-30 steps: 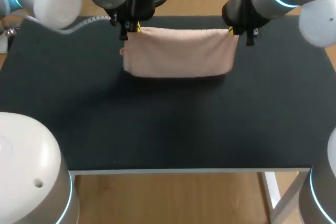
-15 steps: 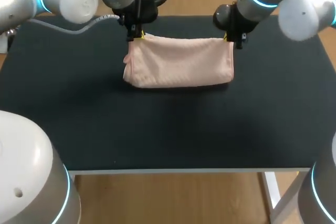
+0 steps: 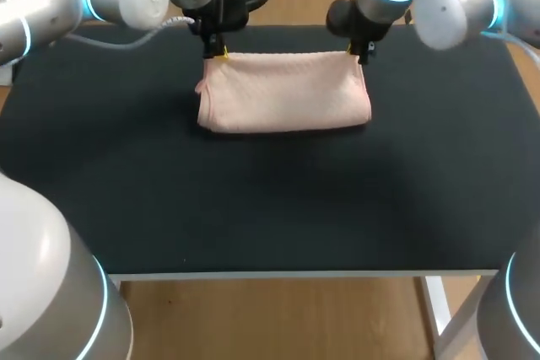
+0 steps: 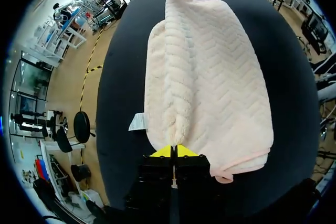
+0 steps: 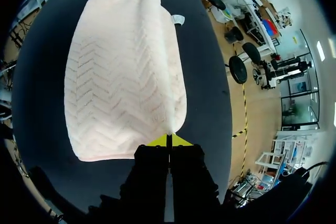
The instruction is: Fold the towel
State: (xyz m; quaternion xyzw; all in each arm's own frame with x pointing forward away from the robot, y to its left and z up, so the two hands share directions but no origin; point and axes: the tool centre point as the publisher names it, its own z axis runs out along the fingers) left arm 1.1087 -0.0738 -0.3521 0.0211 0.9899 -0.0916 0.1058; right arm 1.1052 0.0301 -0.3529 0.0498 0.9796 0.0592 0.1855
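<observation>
- Label [image 4: 137, 121], small and white, pokes out at the far edge of the pale pink, herringbone-woven cloth towel [image 3: 285, 94] and lies flat on the black, matte-topped desk [image 3: 253, 208], just beside the left pincer.
- The left pincer [image 3: 218, 51] stands at the towel's far left corner. Its yellow tips are pinched together on that corner, so it grips the towel.
- The towel lies doubled over as a wide rectangle on the far middle part of the desk. Its far edge runs straight from one pincer to the other, and its near edge is rounded and rests on the desk. In the wrist views a soft ridge runs along the towel between the two pincers.
- The right pincer [image 3: 364, 51] stands at the towel's far right corner, its yellow tips likewise closed on the cloth, gripping it.
</observation>
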